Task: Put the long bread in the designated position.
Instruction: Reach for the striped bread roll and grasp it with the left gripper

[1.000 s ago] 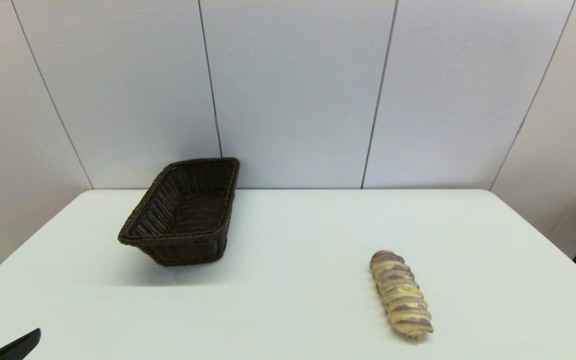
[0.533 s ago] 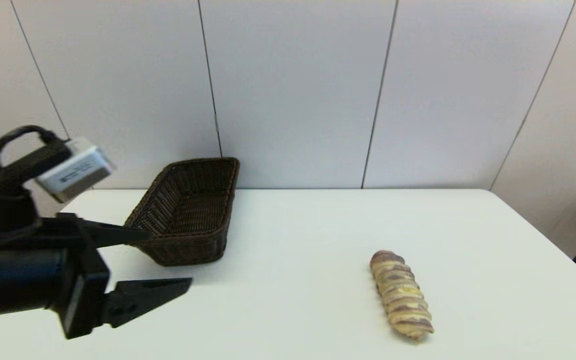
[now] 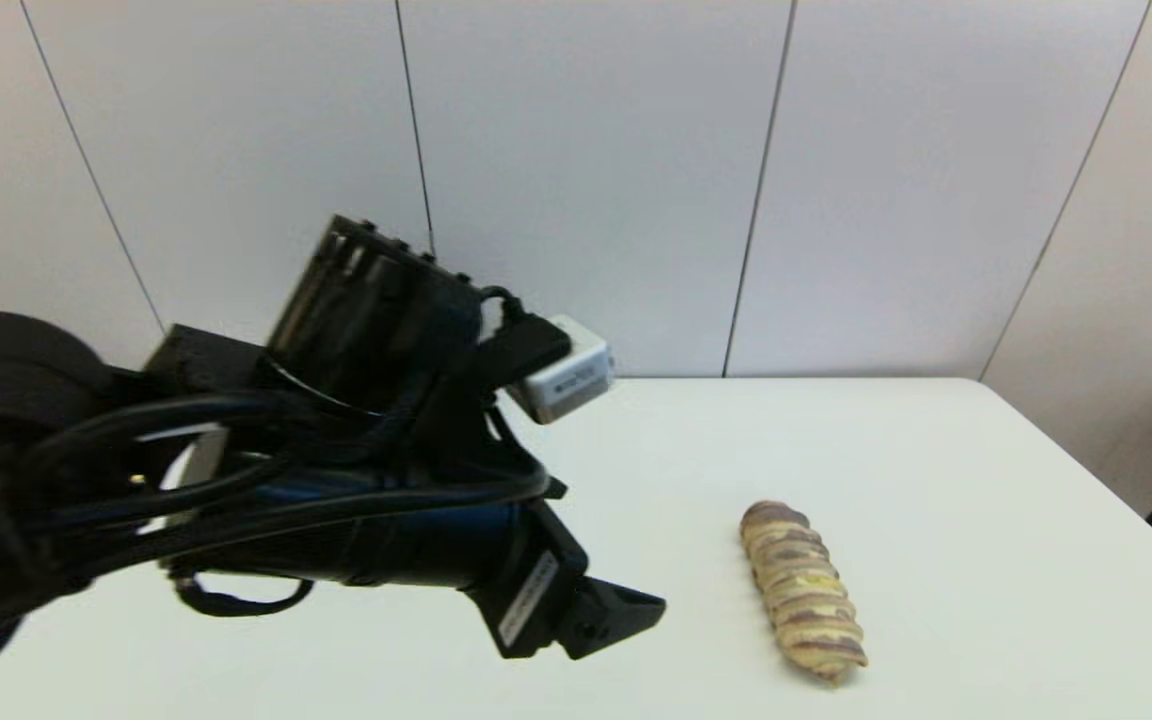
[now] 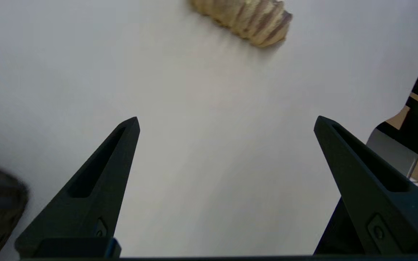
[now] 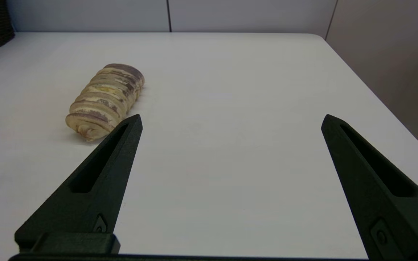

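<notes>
- Long bread (image 3: 802, 590) lies flat on the white surface (image 3: 936, 450), towards the robot's right and near the front edge, with nothing touching it.
- Left gripper (image 4: 226, 121) hovers over bare surface with its fingers (image 4: 114, 159) spread wide and holding nothing; the loaf is ahead of it and apart.
- To take the loaf well, the fingers likely ought to straddle it across its width near the middle and come down low before closing, so the ridged crust sits between them and does not roll.
- Right gripper (image 5: 230, 121) sits low near the surface's edge, released and empty, with the loaf just beyond one fingertip.
- Left arm (image 3: 336, 520) fills the head view's left half and hides whatever stands behind it.
- In the left wrist view only one end of the loaf shows; a dark shape at the corner is too blurred to name.
</notes>
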